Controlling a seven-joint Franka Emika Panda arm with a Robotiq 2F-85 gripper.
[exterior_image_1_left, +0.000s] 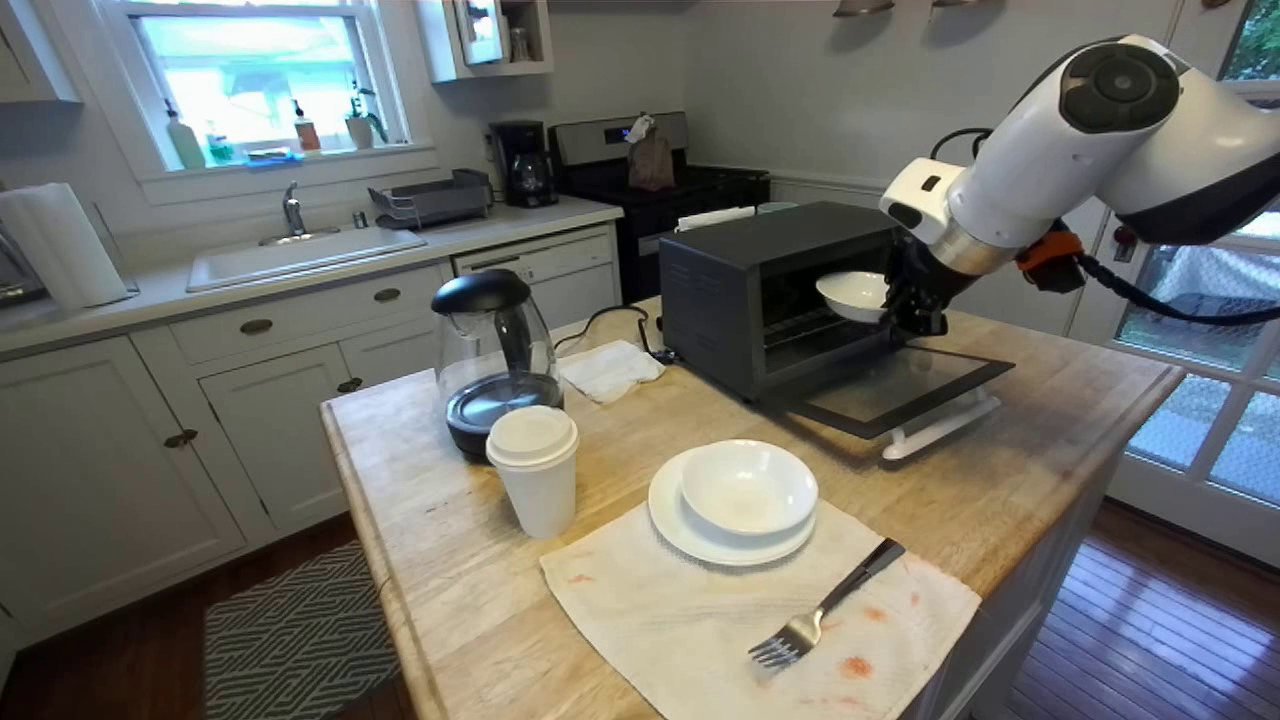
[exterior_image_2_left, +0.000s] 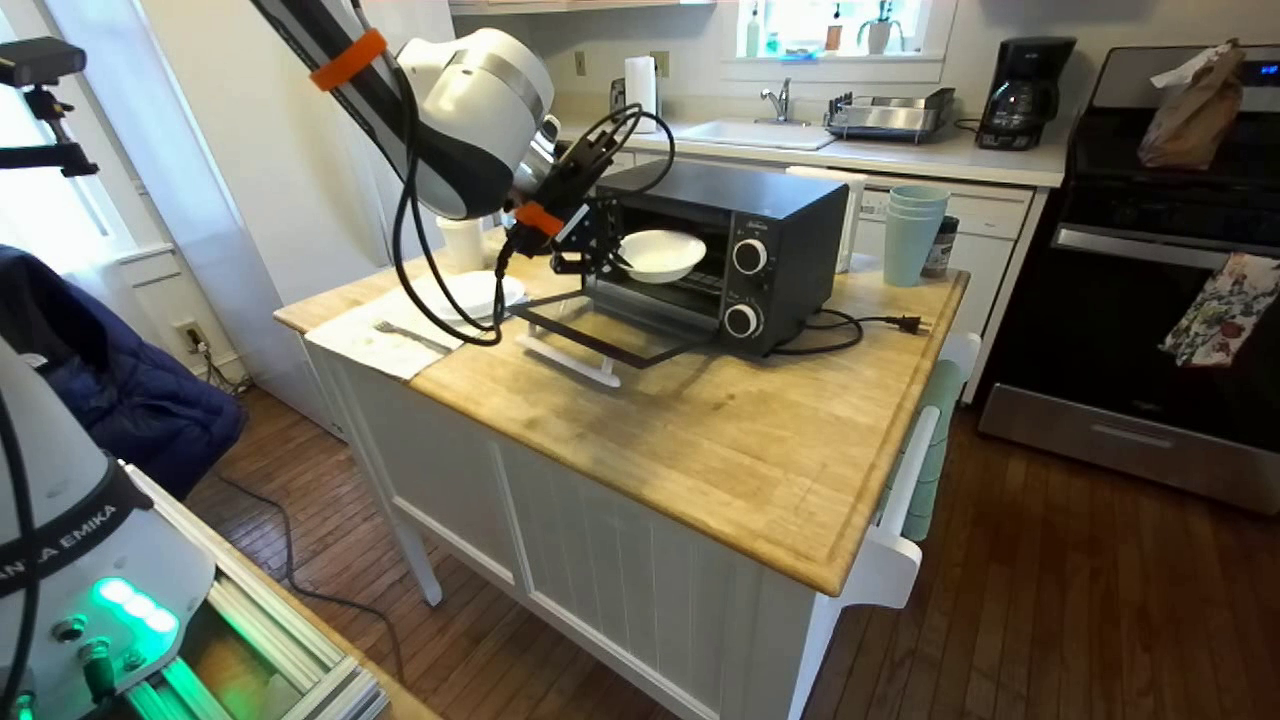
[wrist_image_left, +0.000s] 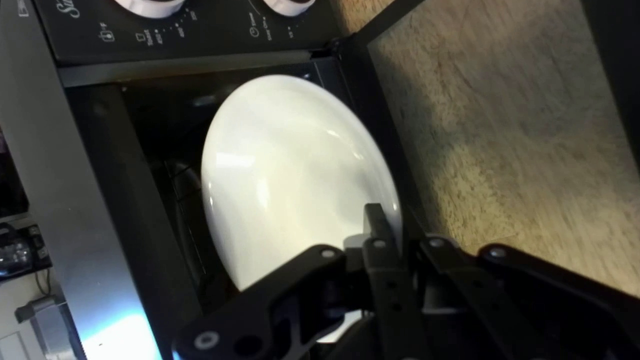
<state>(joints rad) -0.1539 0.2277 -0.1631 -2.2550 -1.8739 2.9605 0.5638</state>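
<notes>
While the gripper (wrist_image_left: 395, 227) pinches the white bowl (wrist_image_left: 290, 170) by one edge, the bowl's body reaches out beyond the grip — raised at the open mouth of the toaster oven (exterior_image_1_left: 710, 320).

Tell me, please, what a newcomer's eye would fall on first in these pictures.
Most likely the white bowl, held by its rim in the black gripper at the mouth of the dark toaster oven. Next, perhaps, the oven's glass door, lowered above the wooden table. Nearer the camera in an exterior view, a second bowl sits on a plate, a fork beside them.
</notes>
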